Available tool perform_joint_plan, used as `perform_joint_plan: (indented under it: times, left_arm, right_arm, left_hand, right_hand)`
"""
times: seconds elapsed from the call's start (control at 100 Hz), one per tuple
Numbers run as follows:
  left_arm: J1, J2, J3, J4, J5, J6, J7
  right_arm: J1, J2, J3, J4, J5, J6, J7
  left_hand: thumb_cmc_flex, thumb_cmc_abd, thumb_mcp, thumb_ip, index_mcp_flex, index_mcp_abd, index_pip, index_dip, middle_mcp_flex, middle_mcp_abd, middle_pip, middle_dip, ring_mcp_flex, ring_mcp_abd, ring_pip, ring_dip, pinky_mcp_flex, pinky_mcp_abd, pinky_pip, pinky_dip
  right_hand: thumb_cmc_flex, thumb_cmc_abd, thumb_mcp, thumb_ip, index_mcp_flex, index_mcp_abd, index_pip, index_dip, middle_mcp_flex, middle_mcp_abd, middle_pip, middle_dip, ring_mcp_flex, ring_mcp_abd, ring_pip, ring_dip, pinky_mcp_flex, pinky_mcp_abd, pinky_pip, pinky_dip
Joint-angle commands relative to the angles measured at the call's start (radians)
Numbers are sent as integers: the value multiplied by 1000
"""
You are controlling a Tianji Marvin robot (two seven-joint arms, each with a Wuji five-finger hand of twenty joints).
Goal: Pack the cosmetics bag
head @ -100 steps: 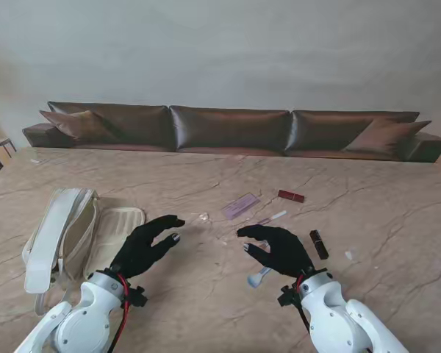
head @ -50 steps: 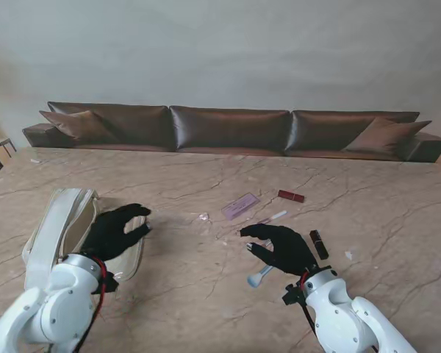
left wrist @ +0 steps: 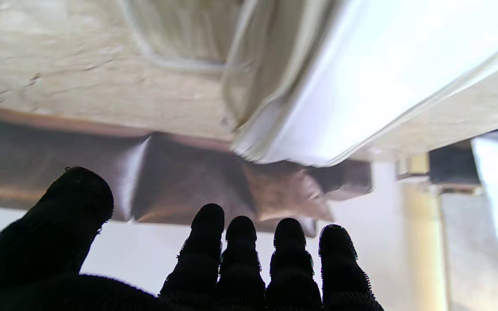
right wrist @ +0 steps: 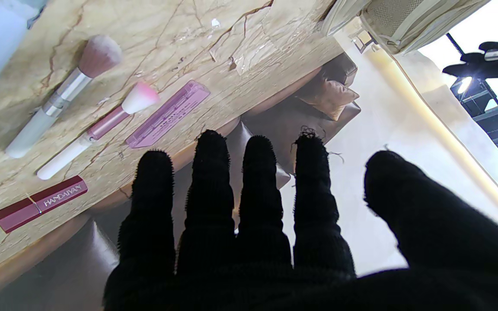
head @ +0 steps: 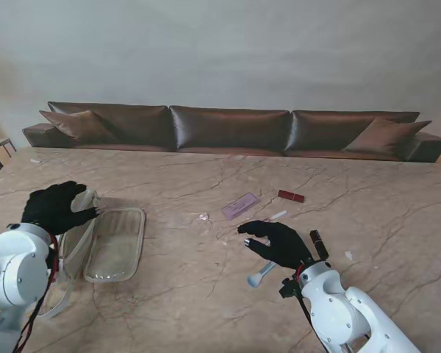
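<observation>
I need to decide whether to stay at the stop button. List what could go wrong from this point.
1. The left hand hovers over the open cosmetics bag with fingers spread; a clumsy grab could fold the floppy lid shut or drag the bag.
2. The right hand hangs over the grey-handled brush, beside the pink-tipped brush and pink case; reaching down may knock these neighbours away.
3. The dark lipstick lies close to the right wrist and could get swept aside.
</observation>
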State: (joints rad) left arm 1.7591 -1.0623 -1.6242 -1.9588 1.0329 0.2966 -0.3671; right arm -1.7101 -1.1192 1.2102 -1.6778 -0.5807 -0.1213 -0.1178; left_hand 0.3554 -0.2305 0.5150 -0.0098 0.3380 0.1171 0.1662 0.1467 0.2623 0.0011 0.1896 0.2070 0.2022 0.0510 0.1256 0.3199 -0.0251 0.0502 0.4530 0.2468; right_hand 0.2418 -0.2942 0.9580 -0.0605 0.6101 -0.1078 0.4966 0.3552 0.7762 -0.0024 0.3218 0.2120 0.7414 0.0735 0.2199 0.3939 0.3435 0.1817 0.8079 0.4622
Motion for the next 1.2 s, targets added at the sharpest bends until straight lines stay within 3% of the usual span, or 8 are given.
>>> perform_joint_plan:
  times: [0.0,0.23,0.38,0.64,0.79,0.96,1.1,1.19]
  left_arm:
    - [-8,13,-14,29,-30,25,-12]
    - [-78,26,-17,149,17,63,-74]
    - [-121,30,-14,224,80,61,-80]
    - [-197,39,23,328,27,95,-91]
    - [-229,46,47,370,6,93,-119]
    - [-255,55,74,391,5,96,-183]
    - [-271,60,89,403,23,67,-215]
    - [-289,63,104,420,25,58,-230]
  right_arm:
    - [3,-5,-11,-5,-6,10,-9]
    - [14,-6,-43,-20,-17,59,-10]
    - [14,-2,-56,-38,-22,106,17]
    - [21,-2,-81,-50,-32,149,18]
    - [33,-1,-91,-47,-27,164,32]
    - [44,-4,-100,-36,-21,165,25]
    - [47,-4,-102,-31,-18,160,25]
    - [47,-5,-102,-32,-15,159,22]
  left_hand:
    - [-24,-9,-42,1,-41,31,-54,-21,-55,30,-20,-27,-43,9,-27,-18,-9,-15,-47,-14]
    - [10,-18,-168,8,-189,86,-128,-17,-115,102,-106,-80,-97,71,-36,-27,-15,42,-94,26]
    - [11,-48,-198,4,-194,117,-141,6,-118,152,-120,-91,-95,117,-31,-27,-12,69,-82,49]
    - [24,-69,-256,-10,-196,203,-171,42,-109,231,-84,-73,-42,167,5,-21,30,115,-28,84]
    - [34,-87,-280,-15,-163,222,-152,55,-83,233,-17,-34,26,178,30,-8,45,133,18,104]
    - [30,-177,-149,-33,-61,176,-83,54,74,146,87,37,168,182,96,71,82,147,145,141]
    - [29,-257,115,-37,129,23,123,154,282,15,239,263,321,183,240,253,146,179,341,254]
    - [31,-231,190,-30,207,-51,310,258,388,-25,289,332,383,179,292,314,175,190,412,292]
  right_hand:
    - [-35,27,-18,9,-26,-2,3,12,-36,0,1,5,-22,-29,7,7,-12,1,15,18]
    - [-37,28,-16,9,-28,-4,4,13,-38,-2,5,7,-24,-28,8,10,-15,2,13,22]
    - [-36,32,-22,8,-34,-1,2,13,-44,-4,2,5,-37,-26,2,9,-24,5,6,24]
    - [-36,32,-23,9,-30,-2,3,14,-40,-3,6,7,-37,-26,3,11,-26,10,4,30]
    - [-34,35,-27,9,-28,-5,5,15,-38,-3,10,9,-41,-24,4,13,-35,12,0,33]
    - [-33,35,-28,9,-23,-7,7,17,-37,-3,16,11,-43,-21,6,16,-41,16,-4,37]
    - [-33,37,-29,8,-21,-8,9,18,-37,-4,21,13,-46,-21,6,18,-45,17,-5,41]
    - [-33,36,-29,8,-19,-10,11,19,-35,-5,24,15,-47,-21,7,20,-46,19,-6,44]
